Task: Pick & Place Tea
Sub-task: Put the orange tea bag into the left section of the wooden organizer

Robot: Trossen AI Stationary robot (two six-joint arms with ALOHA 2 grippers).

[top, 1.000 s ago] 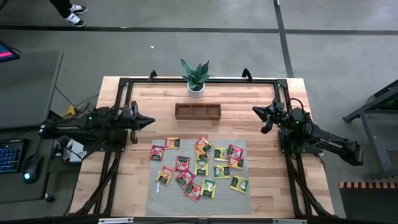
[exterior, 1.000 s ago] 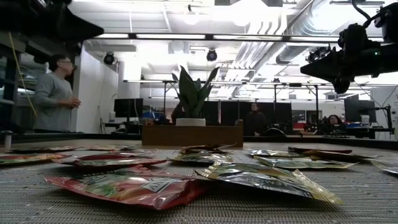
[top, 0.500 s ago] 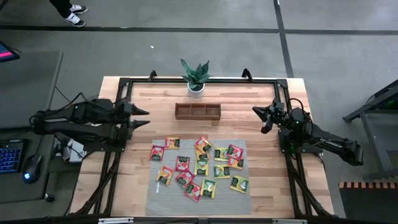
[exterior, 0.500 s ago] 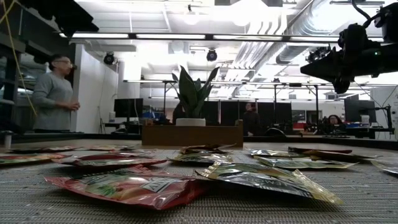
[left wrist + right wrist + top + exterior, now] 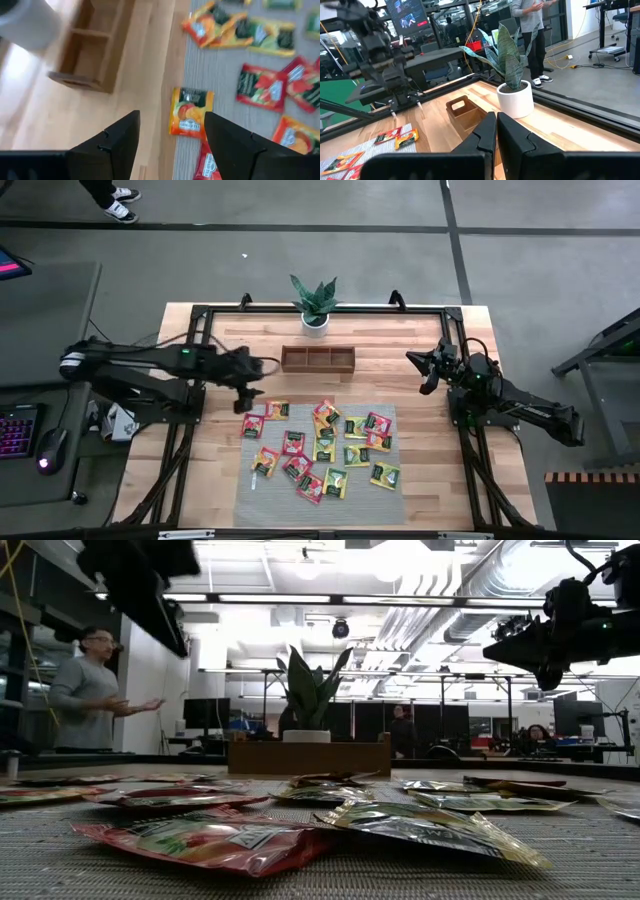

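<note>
Several red, yellow and green tea sachets (image 5: 320, 448) lie flat and scattered on a grey ribbed mat (image 5: 250, 495). My left gripper (image 5: 260, 378) hangs open above the mat's far left corner and slants downward. In the left wrist view its fingers (image 5: 172, 142) stand apart in the air, with a yellow sachet (image 5: 191, 111) on the mat's edge seen between them. At the table's right side my right gripper (image 5: 420, 370) is shut and level, holding nothing. Its shut fingers (image 5: 496, 132) also show in the right wrist view.
A brown three-compartment wooden tray (image 5: 318, 359) stands beyond the mat. Behind it is a potted plant (image 5: 314, 305) in a white pot. Bare wood lies between the tray and the mat. A person (image 5: 90, 690) stands in the room beyond the table's left side.
My left gripper has come down a little over the mat's far left corner. It has tipped from level to slanting down, and it has opened.
</note>
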